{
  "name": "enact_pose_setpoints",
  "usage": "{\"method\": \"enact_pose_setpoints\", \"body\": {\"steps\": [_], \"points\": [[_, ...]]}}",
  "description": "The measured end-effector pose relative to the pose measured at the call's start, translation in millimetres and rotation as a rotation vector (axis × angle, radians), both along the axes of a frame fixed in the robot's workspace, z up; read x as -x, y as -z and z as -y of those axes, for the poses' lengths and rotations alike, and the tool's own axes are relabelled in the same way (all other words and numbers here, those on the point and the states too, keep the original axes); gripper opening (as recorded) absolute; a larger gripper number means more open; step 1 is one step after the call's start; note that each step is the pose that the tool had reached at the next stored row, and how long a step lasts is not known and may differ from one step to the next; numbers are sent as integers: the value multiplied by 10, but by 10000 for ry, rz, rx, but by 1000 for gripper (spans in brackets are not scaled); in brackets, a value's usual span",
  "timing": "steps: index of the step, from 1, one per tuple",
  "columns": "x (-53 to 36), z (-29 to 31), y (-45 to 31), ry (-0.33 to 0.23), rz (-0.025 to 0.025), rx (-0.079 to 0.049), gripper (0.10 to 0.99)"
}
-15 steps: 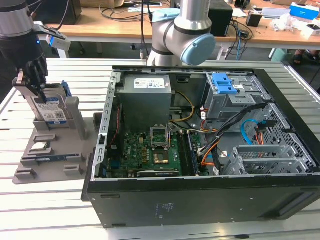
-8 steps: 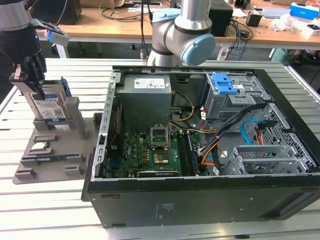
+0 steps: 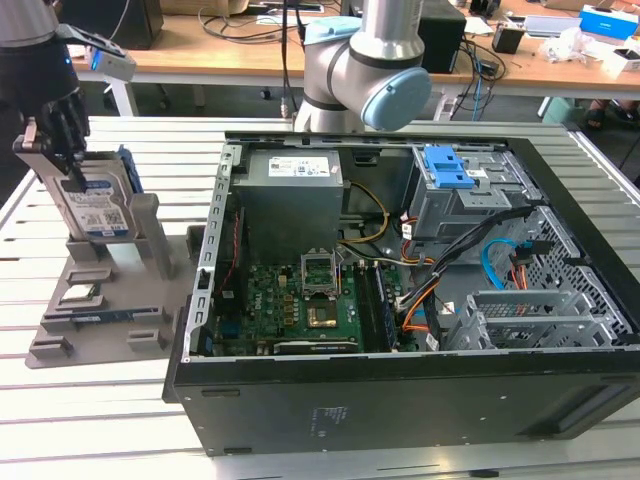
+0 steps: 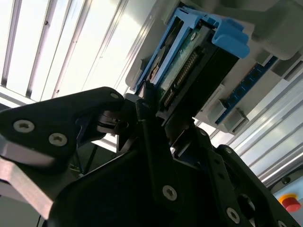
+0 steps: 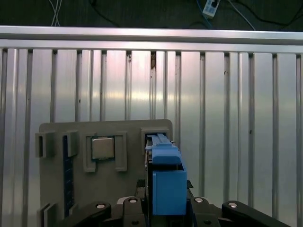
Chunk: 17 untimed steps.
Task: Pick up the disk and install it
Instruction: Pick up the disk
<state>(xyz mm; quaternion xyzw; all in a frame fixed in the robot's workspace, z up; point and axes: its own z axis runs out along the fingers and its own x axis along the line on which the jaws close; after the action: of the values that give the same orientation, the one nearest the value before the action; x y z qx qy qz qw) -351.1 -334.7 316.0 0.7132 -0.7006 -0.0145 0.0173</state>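
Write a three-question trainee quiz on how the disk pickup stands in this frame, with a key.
1. True or false: the disk already sits inside the computer case.
2. Which thing lies in the square recess of the grey stand, beside the disk? A) a small square chip B) a fan C) a coiled cable
3. What is the tool closed on?
Key: 1 false, the disk stands upright at the grey stand, to the exterior view's left of the computer case. 2 A. 3 the disk, whose blue bracket shows in both wrist views.
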Motion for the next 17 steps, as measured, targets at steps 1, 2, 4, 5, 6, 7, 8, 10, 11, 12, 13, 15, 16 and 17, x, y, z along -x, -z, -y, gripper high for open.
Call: {"method": "enact_pose_setpoints", "body": {"steps": [1, 2, 4, 5, 6, 7, 8, 10, 11, 12, 13, 15, 16, 17], "points": [[-1, -1, -22, 0, 0, 0, 365], [-2, -1, -34, 1, 0, 1, 365], [-3, -2, -62, 1, 0, 0, 365], [-3, -2, -77, 0, 0, 0, 365], [-4, -3, -100, 0, -1, 1, 365], [-5, -3, -117, 0, -1, 0, 365], [-5, -3, -142, 0, 0, 1, 365], [-6, -4, -169, 0, 0, 0, 365], [-7, -4, -188, 1, 0, 1, 365], [-7, -4, -202, 1, -1, 1, 365], [-7, -4, -214, 1, 0, 1, 365], [-9, -4, -248, 1, 0, 0, 365], [-9, -5, -273, 1, 0, 0, 365], [-10, -5, -299, 1, 0, 0, 365]]}}
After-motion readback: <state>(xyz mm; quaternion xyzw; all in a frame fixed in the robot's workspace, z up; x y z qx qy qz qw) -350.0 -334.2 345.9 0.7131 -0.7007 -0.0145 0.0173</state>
